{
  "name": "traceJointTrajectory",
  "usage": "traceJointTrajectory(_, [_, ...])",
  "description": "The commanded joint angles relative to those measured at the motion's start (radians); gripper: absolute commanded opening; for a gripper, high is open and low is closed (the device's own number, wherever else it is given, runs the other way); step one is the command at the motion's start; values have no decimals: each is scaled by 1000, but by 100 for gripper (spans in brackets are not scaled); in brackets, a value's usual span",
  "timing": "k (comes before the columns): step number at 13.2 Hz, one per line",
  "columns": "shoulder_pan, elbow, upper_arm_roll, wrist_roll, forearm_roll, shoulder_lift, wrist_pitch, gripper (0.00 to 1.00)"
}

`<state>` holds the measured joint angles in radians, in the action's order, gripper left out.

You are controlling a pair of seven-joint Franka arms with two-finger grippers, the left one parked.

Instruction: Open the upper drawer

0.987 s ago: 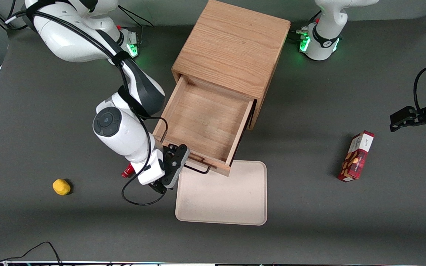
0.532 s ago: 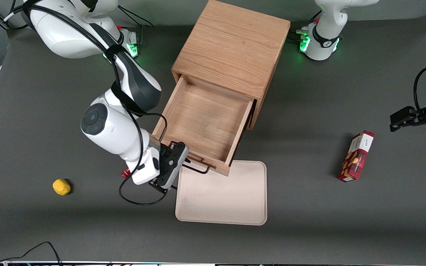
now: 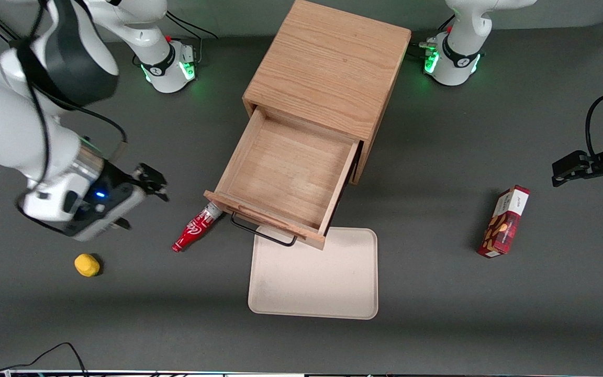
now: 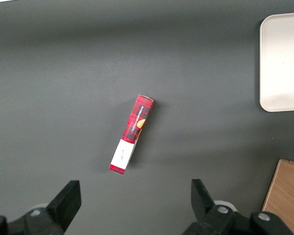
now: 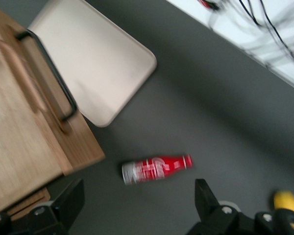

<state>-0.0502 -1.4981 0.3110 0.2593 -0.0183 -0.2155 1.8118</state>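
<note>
The upper drawer (image 3: 286, 167) of the light oak cabinet (image 3: 327, 68) stands pulled far out, and its inside is bare. Its black wire handle (image 3: 262, 234) is on the front, facing the front camera. The lower drawer is hidden beneath it. My right gripper (image 3: 156, 184) is open and empty. It hangs above the table, well apart from the handle, toward the working arm's end. In the right wrist view the open gripper (image 5: 137, 198) looks down on the drawer's front corner (image 5: 19, 147) and handle (image 5: 49, 73).
A red bottle (image 3: 196, 229) lies on the table beside the drawer's front corner, below my gripper (image 5: 157, 168). A beige tray (image 3: 314, 277) lies in front of the drawer. A yellow object (image 3: 87, 264) lies nearer the front camera. A red box (image 3: 505, 222) lies toward the parked arm's end.
My gripper has let go of the handle and swung up and away toward the working arm's end. The red bottle it hid now shows. The drawer stays open.
</note>
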Motion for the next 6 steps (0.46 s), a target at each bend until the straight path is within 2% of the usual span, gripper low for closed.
traceJointTrajectory(1, [-26,-146,-93,-112,29,162,-77,100])
traceJointTrajectory(3, [-31,-218,-150,-107,29,232,-121,100])
traceJointTrajectory(6, [-37,-225,-153,-161,31,243,-123,100])
